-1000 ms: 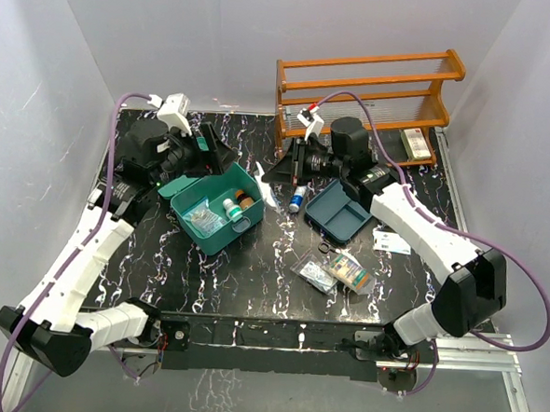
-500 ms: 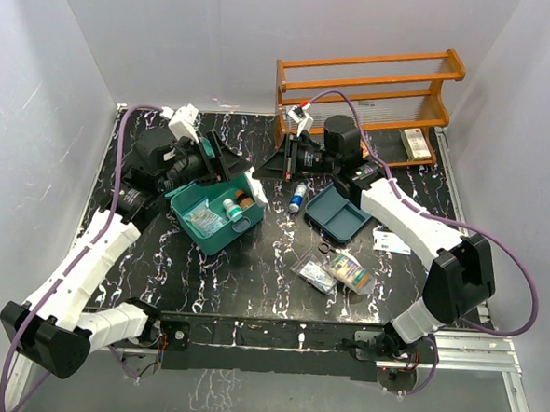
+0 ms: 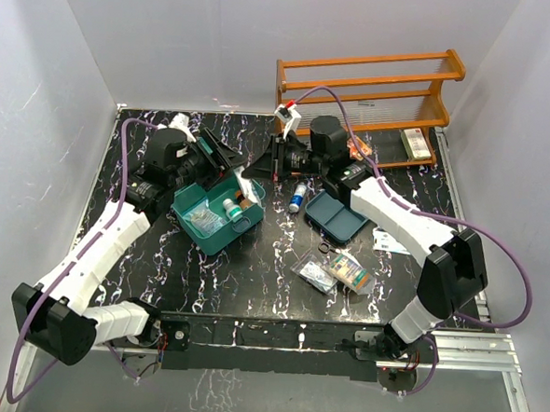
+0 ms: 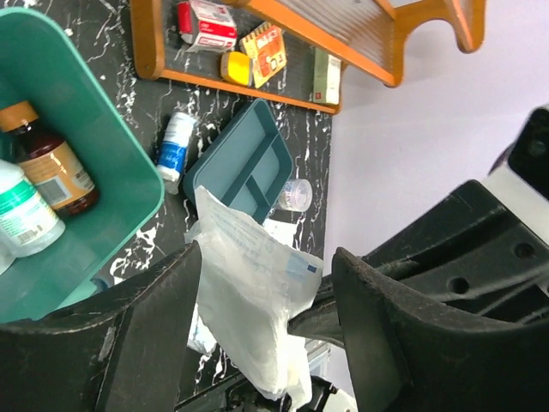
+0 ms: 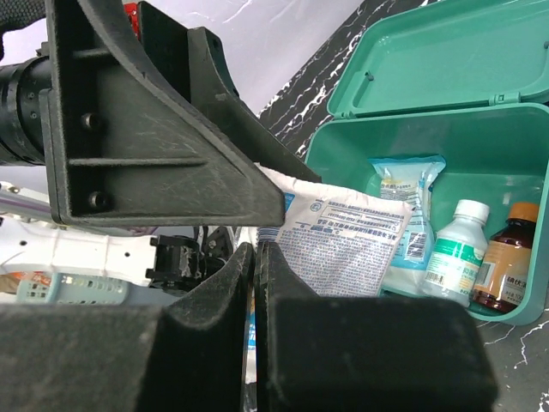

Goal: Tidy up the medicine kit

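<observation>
Packets (image 3: 336, 270) of loose supplies lie nearest the front of the table (image 3: 251, 293), not yet sorted. Just beyond them, left of centre, the medicine kit (image 3: 219, 238) sits with its lid (image 5: 446, 51) thrown back, so things can go straight in. A white bottle (image 5: 450, 249), a brown bottle (image 5: 506, 257) and a pale blue sachet (image 5: 403, 184) already stand together at one end, which leaves room at the other. To the kit's right is a dark blue tray (image 3: 338, 219), with a small bottle (image 3: 297, 200) lying beside it.

Near the kit's far corner the two grippers meet. The right gripper (image 5: 255, 249) has its fingers pressed together on one edge of a white pouch (image 5: 343, 232), holding it out so the free end is offered across. The left gripper (image 4: 266, 257) has its jaws apart, one on each side of that pouch, and does not seem to be gripping it. This looks like a hand-over, probably because the left side is better placed to lower the pouch into the kit.

At the back stands the orange rack (image 3: 362, 76), with small boxes (image 4: 206, 19) on its bottom shelf.
</observation>
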Robot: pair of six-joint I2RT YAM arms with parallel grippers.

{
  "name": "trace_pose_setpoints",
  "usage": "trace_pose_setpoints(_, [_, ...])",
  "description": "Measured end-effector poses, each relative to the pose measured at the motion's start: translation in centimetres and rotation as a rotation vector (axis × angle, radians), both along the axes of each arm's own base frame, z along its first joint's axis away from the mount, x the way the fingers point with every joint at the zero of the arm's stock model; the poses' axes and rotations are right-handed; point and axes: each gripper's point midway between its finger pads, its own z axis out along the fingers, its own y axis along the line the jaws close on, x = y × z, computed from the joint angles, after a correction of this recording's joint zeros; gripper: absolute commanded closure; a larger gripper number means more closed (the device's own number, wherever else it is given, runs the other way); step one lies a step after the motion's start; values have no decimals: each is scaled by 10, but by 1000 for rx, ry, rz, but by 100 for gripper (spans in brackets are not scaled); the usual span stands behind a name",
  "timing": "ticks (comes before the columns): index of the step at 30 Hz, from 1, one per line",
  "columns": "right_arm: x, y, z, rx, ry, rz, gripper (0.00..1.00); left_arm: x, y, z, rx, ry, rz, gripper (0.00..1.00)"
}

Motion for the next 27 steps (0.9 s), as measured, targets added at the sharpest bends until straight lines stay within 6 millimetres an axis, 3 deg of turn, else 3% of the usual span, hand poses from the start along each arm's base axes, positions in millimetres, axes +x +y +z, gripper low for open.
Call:
trace_pose_setpoints(5, [0, 10, -8, -26, -22, -1, 100, -3, 2, -11, 5, 56, 15, 53])
trace_pose_setpoints(13, [-3, 22, -17, -77, -76, -10, 99, -5, 6, -16, 4, 96, 47, 91])
trace_pose_setpoints(17, [-4, 25, -23, -115, -99, -22, 80, -5, 12, -23, 26, 120, 77, 99])
trace_pose_setpoints(20, [-6, 27, -27, -144, -118, -32, 66, -5, 18, -30, 51, 139, 106, 100])
trace_pose_setpoints(27, [-10, 31, -37, -205, -147, -61, 48, -7, 42, -38, 135, 190, 220, 100])
